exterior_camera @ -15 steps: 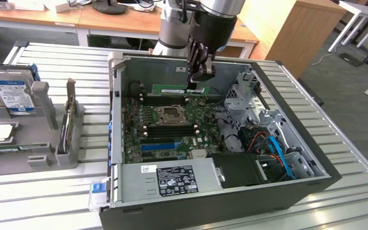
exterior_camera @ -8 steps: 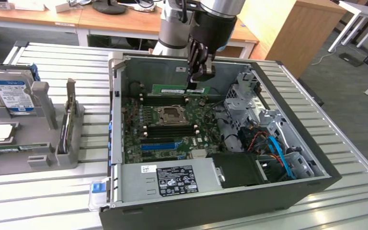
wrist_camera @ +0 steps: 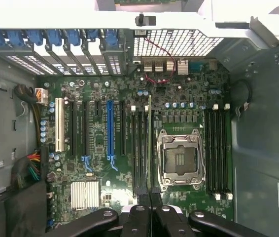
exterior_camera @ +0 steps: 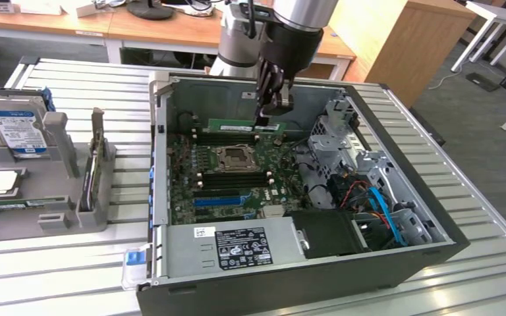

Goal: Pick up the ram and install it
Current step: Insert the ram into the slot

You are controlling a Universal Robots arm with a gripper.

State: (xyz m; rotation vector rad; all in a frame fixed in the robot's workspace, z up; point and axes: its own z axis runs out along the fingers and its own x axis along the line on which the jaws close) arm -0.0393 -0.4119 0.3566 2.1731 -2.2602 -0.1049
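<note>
exterior view: claw grips ram broadside; wrist view: edge-on

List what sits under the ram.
Under the ram, held in the shut tool, lie black memory slots on the green motherboard, beside the CPU socket. The strip directly beneath its edge is covered.

The table under me is ribbed, pale metal. Directly on it I see the open computer case and, just beside it at the exterior view's left, a grey fixture block.
</note>
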